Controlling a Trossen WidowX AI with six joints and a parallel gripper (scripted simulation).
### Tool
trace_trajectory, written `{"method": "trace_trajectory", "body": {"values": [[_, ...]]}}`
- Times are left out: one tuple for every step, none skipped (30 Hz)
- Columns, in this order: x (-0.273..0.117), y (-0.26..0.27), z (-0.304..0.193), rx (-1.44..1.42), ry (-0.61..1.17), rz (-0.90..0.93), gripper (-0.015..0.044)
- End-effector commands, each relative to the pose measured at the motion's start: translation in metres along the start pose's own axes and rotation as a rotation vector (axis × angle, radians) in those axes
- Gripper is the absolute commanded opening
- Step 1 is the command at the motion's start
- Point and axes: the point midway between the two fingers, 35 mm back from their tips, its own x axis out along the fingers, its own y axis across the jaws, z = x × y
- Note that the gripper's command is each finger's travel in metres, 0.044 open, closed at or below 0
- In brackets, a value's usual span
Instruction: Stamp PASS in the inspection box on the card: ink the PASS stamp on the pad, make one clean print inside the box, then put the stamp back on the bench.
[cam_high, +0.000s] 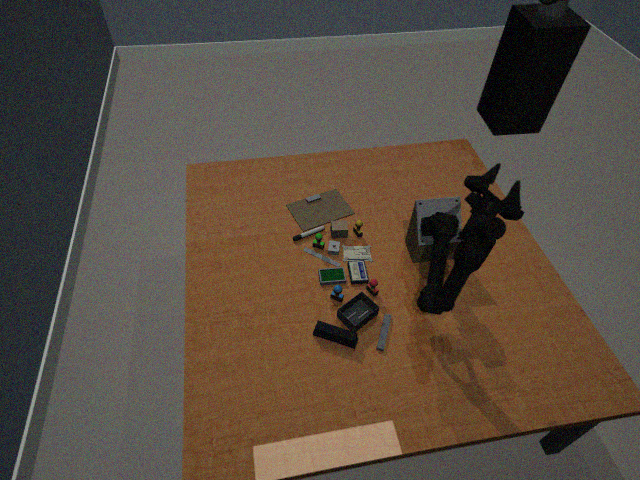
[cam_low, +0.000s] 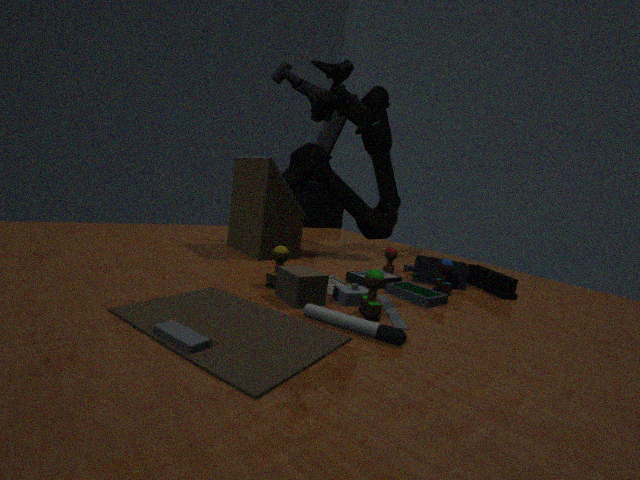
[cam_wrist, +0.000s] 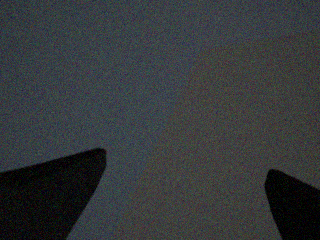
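My gripper (cam_high: 508, 173) (cam_wrist: 184, 168) is open and empty, raised high above the table's right side, away from the stamps. Four small knobbed stamps stand on the bench: green (cam_high: 318, 237) (cam_low: 374, 277), yellow (cam_high: 358, 223) (cam_low: 280, 251), red (cam_high: 373, 283) (cam_low: 390, 253) and blue (cam_high: 337, 288) (cam_low: 446, 265). Which one reads PASS cannot be told. A green ink pad (cam_high: 331, 275) (cam_low: 416, 292) lies open between the green and blue stamps. The white card (cam_high: 356, 253) lies right of a small white block; its printed lines are too small to read.
A clipboard (cam_high: 320, 209) (cam_low: 248, 335), a marker (cam_high: 312, 232) (cam_low: 341, 318) and a grey block (cam_high: 339, 229) (cam_low: 301, 285) lie behind. A labelled case (cam_high: 357, 271) adjoins the card. A black tray (cam_high: 358, 311), black bar (cam_high: 334, 334) and grey strip (cam_high: 384, 332) are nearer. A tall box (cam_high: 416, 237) (cam_low: 253, 206) carries the arm.
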Motion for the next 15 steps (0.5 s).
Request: {"method": "trace_trajectory", "body": {"values": [[0.001, -0.002, 0.001, 0.005, -0.008, -0.007, 0.0374], [0.004, -0.007, 0.002, 0.021, -0.032, -0.029, 0.0348], [0.009, -0.016, 0.005, 0.048, -0.074, -0.063, 0.0321], [0.014, -0.028, 0.009, 0.08, -0.126, -0.102, 0.0295], [0.019, -0.039, 0.013, 0.111, -0.18, -0.138, 0.0269], [0.023, -0.051, 0.018, 0.141, -0.236, -0.171, 0.0243], [0.027, -0.063, 0.024, 0.17, -0.293, -0.202, 0.0216], [0.03, -0.075, 0.029, 0.199, -0.352, -0.229, 0.0215], [0.032, -0.088, 0.036, 0.226, -0.412, -0.253, 0.0215], [0.033, -0.1, 0.042, 0.253, -0.474, -0.274, 0.0215], [0.034, -0.113, 0.048, 0.277, -0.533, -0.292, 0.0215], [0.034, -0.125, 0.055, 0.299, -0.593, -0.308, 0.0215], [0.033, -0.138, 0.062, 0.321, -0.654, -0.32, 0.0215], [0.032, -0.15, 0.069, 0.34, -0.716, -0.33, 0.0215], [0.03, -0.162, 0.077, 0.359, -0.778, -0.335, 0.0215]]}}
